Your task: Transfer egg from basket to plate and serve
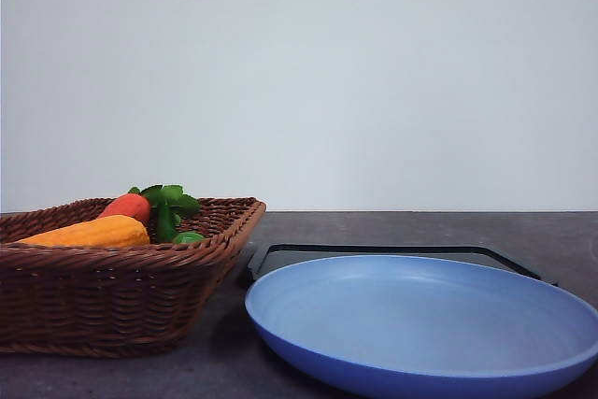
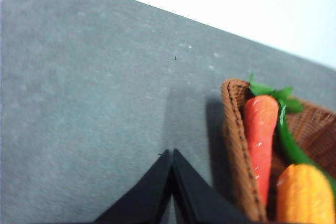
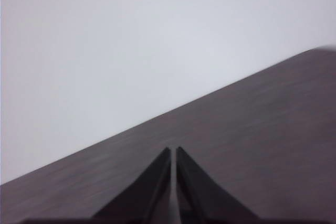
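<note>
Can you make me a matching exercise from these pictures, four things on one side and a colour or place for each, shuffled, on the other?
Things:
1. plate
2. basket
3. black tray
4. long yellow-orange vegetable

Descriptions:
A. woven brown wicker, on the left of the table
B. lying inside the basket
C. light blue and bare, at the front right
D. flat, lying just behind the plate

Pairs: 1-C, 2-A, 3-D, 4-B

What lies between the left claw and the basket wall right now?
Bare grey table, seen in the left wrist view; the shut left claw sits beside the basket, nothing between.
</note>
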Robot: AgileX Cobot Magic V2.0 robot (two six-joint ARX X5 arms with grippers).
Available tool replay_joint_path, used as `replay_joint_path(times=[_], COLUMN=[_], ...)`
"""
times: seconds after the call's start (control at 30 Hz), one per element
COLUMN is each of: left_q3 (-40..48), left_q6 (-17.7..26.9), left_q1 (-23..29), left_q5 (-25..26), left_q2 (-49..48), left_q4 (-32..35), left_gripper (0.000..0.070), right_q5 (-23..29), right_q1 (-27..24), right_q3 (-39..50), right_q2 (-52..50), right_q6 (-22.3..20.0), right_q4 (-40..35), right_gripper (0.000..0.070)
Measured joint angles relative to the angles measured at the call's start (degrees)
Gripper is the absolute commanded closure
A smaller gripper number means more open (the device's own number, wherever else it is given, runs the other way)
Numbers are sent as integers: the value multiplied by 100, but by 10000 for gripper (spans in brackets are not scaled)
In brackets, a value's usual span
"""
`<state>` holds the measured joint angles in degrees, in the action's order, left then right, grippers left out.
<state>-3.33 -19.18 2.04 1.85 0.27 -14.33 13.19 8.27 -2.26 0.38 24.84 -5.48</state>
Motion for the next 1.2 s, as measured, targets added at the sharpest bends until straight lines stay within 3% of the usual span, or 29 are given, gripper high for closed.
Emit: replay_joint_path(times=[0.07,0.13,0.33,0.43,0.63,0.83,1.03,1.2], left_q3=[0,0,-7,-217,-1300,-2280,-3032,-3453], left_q6=[-360,-631,-890,-887,-618,-2,264,544], left_q1=[0,0,7,7,7,-53,-285,-536], left_q5=[6,136,1450,1796,1918,2338,3320,3653], left_q2=[0,0,0,118,927,2046,2858,3693], left_q4=[0,5,135,32,-325,-645,-850,-1473], left_gripper=[700,700,700,700,700,700,700,700], right_q5=[-613,-908,-1336,-1364,-1506,-2096,-2989,-3686], right_q1=[9,9,9,9,9,9,9,9], right_q3=[0,0,-36,-341,-1365,-2450,-3399,-3837], right_q2=[0,0,0,56,740,1563,2693,3567], right_q6=[208,326,696,860,908,519,2,-519], right_q4=[-84,-231,-736,-18,1463,2067,3266,4174], right_gripper=[700,700,700,700,700,700,700,700])
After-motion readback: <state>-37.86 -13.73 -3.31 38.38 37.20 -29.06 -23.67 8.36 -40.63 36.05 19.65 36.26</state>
